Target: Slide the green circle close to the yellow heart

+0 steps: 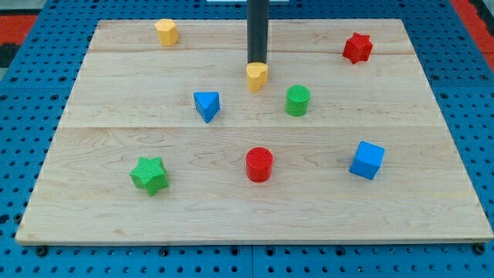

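Observation:
The green circle (297,100) stands right of the board's middle. The yellow heart (257,76) lies a short way to its upper left, with a small gap between them. My tip (256,62) is directly at the top edge of the yellow heart, touching or nearly touching it, and up-left of the green circle. The rod rises straight to the view's top.
A yellow hexagon (166,32) sits at top left, a red star (357,47) at top right, a blue triangle (207,105) left of centre, a red circle (259,164) below centre, a green star (149,174) at lower left, a blue cube (367,160) at lower right. The wooden board (100,147) ends on all sides.

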`<state>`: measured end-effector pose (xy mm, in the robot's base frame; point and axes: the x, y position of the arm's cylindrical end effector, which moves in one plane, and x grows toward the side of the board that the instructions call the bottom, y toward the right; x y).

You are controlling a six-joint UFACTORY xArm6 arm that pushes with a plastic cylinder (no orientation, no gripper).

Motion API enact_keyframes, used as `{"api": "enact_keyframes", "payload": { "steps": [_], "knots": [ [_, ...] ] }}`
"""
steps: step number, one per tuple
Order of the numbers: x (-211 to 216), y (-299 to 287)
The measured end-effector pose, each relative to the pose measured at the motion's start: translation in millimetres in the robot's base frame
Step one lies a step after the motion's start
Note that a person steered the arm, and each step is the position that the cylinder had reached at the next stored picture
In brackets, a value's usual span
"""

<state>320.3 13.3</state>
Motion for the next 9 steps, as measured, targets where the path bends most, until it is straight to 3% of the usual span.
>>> {"api": "enact_keyframes", "payload": {
  "steps": [1,3,7,8,9],
  "knots": [
    [32,-5],
    [26,107],
    [47,121],
    [99,122],
    [83,77]
  ]
}}
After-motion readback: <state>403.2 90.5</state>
